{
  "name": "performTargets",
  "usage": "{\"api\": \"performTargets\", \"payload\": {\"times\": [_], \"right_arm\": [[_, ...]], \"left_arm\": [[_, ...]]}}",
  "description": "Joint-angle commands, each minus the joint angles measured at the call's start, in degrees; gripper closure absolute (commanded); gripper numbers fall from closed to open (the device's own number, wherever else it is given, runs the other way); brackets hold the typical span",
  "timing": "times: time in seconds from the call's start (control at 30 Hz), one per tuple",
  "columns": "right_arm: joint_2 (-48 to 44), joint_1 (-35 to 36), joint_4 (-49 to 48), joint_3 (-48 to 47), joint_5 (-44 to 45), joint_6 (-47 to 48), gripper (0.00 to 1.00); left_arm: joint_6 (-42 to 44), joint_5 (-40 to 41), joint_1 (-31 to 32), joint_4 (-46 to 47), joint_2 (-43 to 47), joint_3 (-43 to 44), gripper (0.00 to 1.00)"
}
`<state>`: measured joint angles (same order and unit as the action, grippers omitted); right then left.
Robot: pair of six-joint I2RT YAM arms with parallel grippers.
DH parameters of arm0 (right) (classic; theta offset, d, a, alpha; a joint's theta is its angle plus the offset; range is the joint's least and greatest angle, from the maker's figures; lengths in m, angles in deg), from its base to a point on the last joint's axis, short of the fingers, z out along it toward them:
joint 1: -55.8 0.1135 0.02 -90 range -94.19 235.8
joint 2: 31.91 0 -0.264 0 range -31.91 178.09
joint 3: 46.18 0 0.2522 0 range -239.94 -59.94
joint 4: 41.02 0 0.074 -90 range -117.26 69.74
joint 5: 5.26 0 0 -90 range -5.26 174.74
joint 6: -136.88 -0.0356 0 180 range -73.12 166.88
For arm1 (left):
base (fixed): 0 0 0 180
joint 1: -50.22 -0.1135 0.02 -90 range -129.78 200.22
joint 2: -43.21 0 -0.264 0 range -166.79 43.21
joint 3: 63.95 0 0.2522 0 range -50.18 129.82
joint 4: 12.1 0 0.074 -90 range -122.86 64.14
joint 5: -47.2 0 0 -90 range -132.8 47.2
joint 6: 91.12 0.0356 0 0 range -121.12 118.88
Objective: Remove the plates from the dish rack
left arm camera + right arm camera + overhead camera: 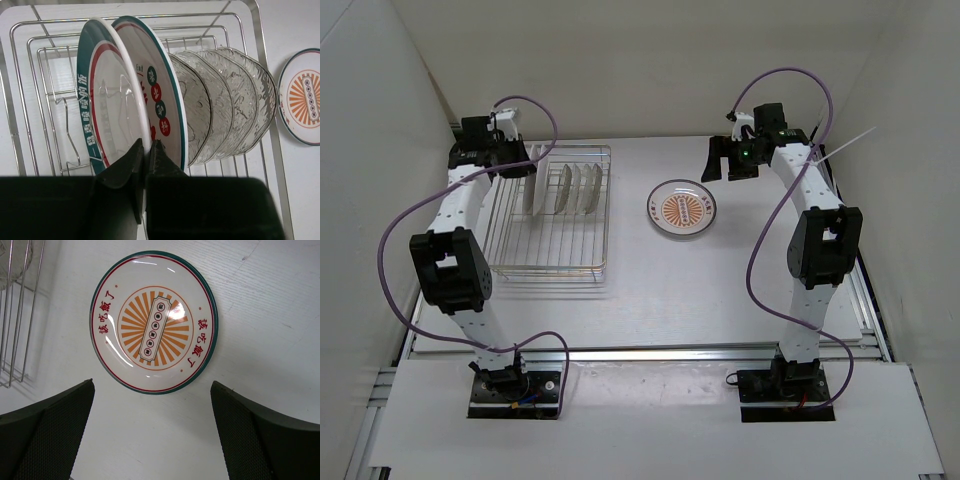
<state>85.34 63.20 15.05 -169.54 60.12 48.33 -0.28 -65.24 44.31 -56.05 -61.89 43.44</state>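
Note:
The silver wire dish rack (550, 263) stands at the left and holds several upright plates. The two nearest my left arm are white with green rims (107, 95) (160, 95); four clear glass plates (225, 100) stand behind them. My left gripper (147, 146) is at the rack's back left (525, 165), shut on the top edge of the first green-rimmed plate, which still stands in the rack. Another green-rimmed plate with an orange sunburst (682, 209) lies flat on the table right of the rack. My right gripper (152, 383) hovers open and empty just beyond this plate's far edge.
The sunburst plate also shows at the right edge of the left wrist view (302, 97). The rack's corner (15, 315) shows at the left of the right wrist view. White walls enclose the table on three sides.

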Motion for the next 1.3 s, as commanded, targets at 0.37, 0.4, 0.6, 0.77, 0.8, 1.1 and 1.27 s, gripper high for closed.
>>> {"api": "performTargets", "payload": {"times": [0.37,0.4,0.6,0.77,0.8,1.1,1.27], "right_arm": [[-2.1,-0.2,1.6,-2.2,1.5,1.4,0.0],[-2.1,-0.2,2.2,-2.2,1.5,1.9,0.0],[-2.8,-0.2,2.7,-3.4,2.0,1.9,0.0],[-5.9,-1.2,3.8,-5.4,-2.5,1.4,0.0],[-6.4,-1.9,4.4,-5.9,-4.5,1.4,0.0],[-14.2,-1.0,14.2,-10.7,-28.7,11.1,0.01],[-18.4,0.3,8.0,-5.9,-30.0,7.7,0.01]], "left_arm": [[-5.1,4.6,1.7,-6.8,8.7,18.8,0.89],[-4.4,4.6,2.3,-8.2,9.4,19.8,0.89],[0.6,7.9,7.5,-11.9,16.7,23.4,0.89],[16.8,21.5,22.0,-17.7,20.1,22.6,0.89],[23.8,32.3,26.2,-20.3,19.5,22.0,0.89],[72.9,71.6,63.6,17.3,32.1,-25.1,0.89],[78.4,73.6,74.3,23.9,30.3,-30.0,0.89]]}}
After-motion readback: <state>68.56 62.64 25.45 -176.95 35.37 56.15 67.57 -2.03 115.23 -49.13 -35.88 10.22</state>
